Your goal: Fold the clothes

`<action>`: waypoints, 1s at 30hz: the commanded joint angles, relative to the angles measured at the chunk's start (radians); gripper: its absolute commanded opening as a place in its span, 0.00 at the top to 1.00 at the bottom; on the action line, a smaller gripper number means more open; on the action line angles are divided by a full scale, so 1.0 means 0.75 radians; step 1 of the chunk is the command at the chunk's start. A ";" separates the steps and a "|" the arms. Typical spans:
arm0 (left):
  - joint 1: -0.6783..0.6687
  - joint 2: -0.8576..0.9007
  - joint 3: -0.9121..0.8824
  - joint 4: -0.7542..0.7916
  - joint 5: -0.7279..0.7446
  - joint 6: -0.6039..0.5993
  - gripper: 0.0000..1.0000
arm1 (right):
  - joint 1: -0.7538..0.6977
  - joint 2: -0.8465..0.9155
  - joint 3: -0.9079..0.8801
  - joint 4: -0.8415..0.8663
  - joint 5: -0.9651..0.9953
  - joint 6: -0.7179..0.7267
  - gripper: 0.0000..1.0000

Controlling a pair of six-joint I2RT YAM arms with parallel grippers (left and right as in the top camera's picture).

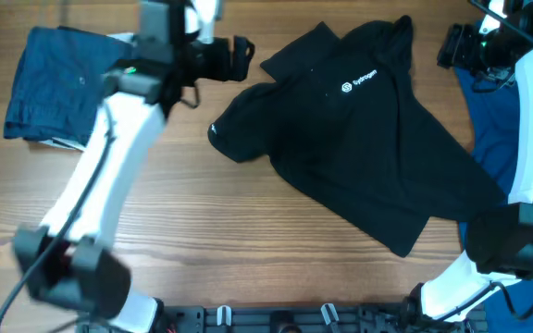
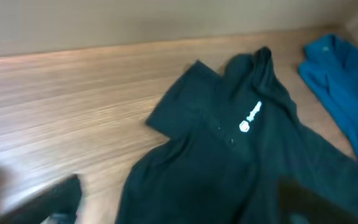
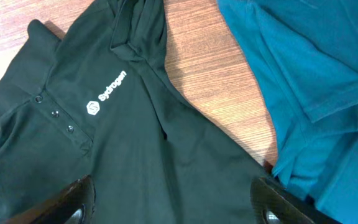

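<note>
The clothes, a black short-sleeved shirt (image 1: 359, 139) with a small white logo (image 1: 358, 85), lie spread slantwise on the wooden table, rumpled at the collar. My left gripper (image 1: 241, 57) hovers just left of the shirt's upper left sleeve, its jaws wide apart and empty. The left wrist view is blurred and shows the shirt (image 2: 229, 149) under the open gripper (image 2: 179, 211). My right gripper (image 1: 450, 46) is beyond the shirt's top right corner. In the right wrist view the gripper (image 3: 173, 208) stands open above the black fabric (image 3: 135, 143), holding nothing.
A bright blue collared shirt (image 1: 498, 139) lies along the right side, touching the black shirt's edge (image 3: 316, 81). Dark navy folded garments (image 1: 58, 83) sit at the far left. The table's back edge (image 2: 166, 46) meets a plain wall.
</note>
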 commanded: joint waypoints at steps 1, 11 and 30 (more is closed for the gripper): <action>-0.072 0.209 0.021 0.082 0.015 0.038 0.82 | 0.003 -0.024 0.007 -0.017 -0.012 0.004 0.20; -0.156 0.633 0.021 0.096 -0.311 0.039 0.96 | 0.003 -0.020 -0.011 -0.044 -0.012 0.009 0.29; 0.287 0.766 0.021 -0.401 -0.721 -0.400 0.96 | 0.006 -0.016 -0.012 -0.120 -0.140 0.006 0.28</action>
